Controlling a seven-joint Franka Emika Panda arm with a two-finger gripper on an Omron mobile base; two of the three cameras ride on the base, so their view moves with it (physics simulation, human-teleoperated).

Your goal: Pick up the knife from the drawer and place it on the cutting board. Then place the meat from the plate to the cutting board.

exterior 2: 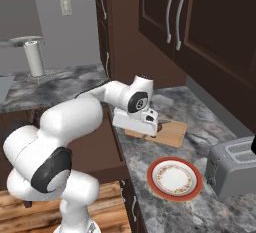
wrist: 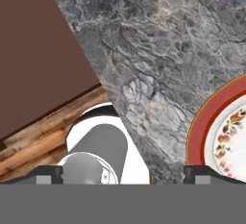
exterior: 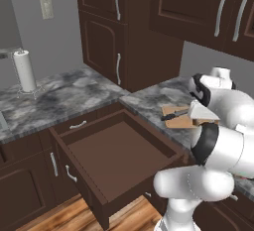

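Observation:
The drawer (exterior: pixel 116 155) stands pulled out, and its brown floor is bare. On the counter lies the cutting board (exterior 2: pixel 169 133), with the black knife (exterior: pixel 174 115) resting on it. Nearer the counter's front edge sits the plate (exterior 2: pixel 175 178), red-rimmed, and nothing shows on its white centre. The meat is out of view. My gripper (exterior 2: pixel 145 129) hangs low over the board's near-left edge and looks down at the counter between board and plate. In the hand view the gripper (wrist: pixel 124 174) is open, its tips wide apart with nothing between them, and the plate (wrist: pixel 211 122) lies to the right.
A grey toaster (exterior 2: pixel 232 167) stands right of the plate. A paper-towel roll (exterior: pixel 24 70) is at the far left of the counter. Dark wall cabinets (exterior: pixel 198 7) hang above, and a tall cabinet (exterior: pixel 106 36) rises behind the drawer.

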